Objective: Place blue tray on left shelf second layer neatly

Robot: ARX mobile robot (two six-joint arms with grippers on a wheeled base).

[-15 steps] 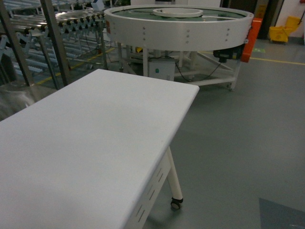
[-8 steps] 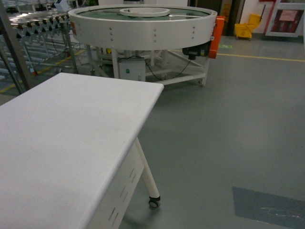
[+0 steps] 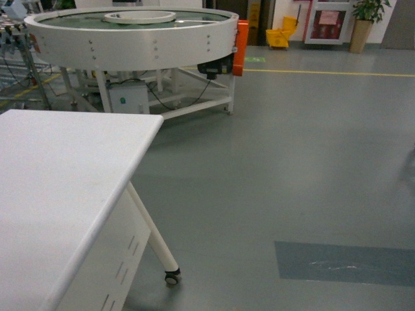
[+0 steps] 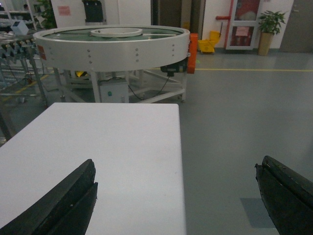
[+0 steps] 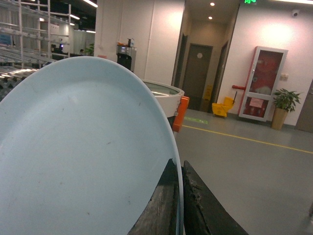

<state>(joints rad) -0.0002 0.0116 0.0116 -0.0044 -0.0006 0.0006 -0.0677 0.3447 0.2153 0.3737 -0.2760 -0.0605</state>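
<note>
A white counter (image 3: pixel 58 188) is seen at the left, a round conveyor (image 3: pixel 136 32) standing beyond it. The blue tray (image 5: pixel 83 156) is pinched at its rim by the right pincer (image 5: pixel 178 205); the left pincer (image 4: pixel 176 196) is spread wide above the counter's edge.

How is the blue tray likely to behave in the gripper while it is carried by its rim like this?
The blue tray looks thin and smooth, probably light plastic, so it may slip or pivot. The right gripper pinches only its rim, with the wide dish standing out to one side, so it could swing during turns. It keeps its round shape, so it is likely stiff rather than floppy.
</note>
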